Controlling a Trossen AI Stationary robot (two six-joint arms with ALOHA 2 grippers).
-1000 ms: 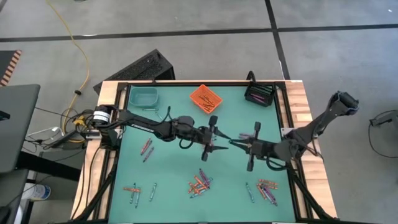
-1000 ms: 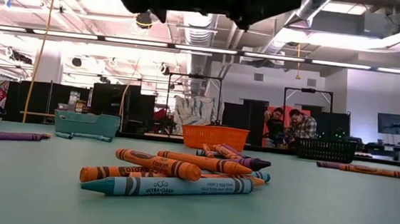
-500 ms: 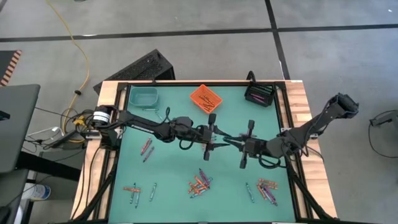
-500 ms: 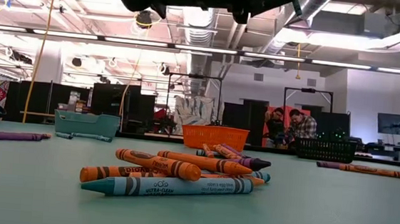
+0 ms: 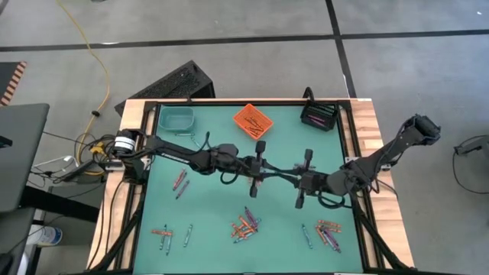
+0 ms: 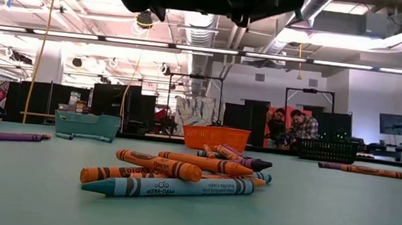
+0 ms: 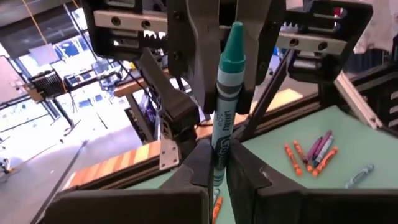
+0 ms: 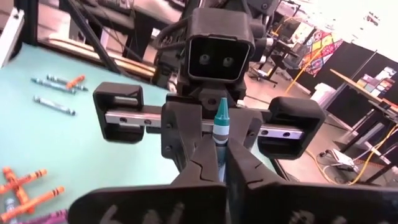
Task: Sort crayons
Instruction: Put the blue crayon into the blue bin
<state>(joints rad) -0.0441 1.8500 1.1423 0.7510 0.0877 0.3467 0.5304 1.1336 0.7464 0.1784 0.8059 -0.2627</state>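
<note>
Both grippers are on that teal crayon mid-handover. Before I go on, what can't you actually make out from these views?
- Teal crayon: too thin to find in the high view between left gripper and right gripper.
- Low view: both grippers cut off by the top edge.
- Black bin contents: too small in the high view.
- Crayon's lower end: hidden between the fingers in both wrist views.

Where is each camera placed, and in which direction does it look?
High: above, looking down; both arms meet over the table.
Low: table height, facing the room; crayons near, arms overhead.
Left wrist: past the left gripper, shut on the teal crayon.
Right wrist: past the right gripper, gripping it too.
Both wrist views share that crayon.
</note>
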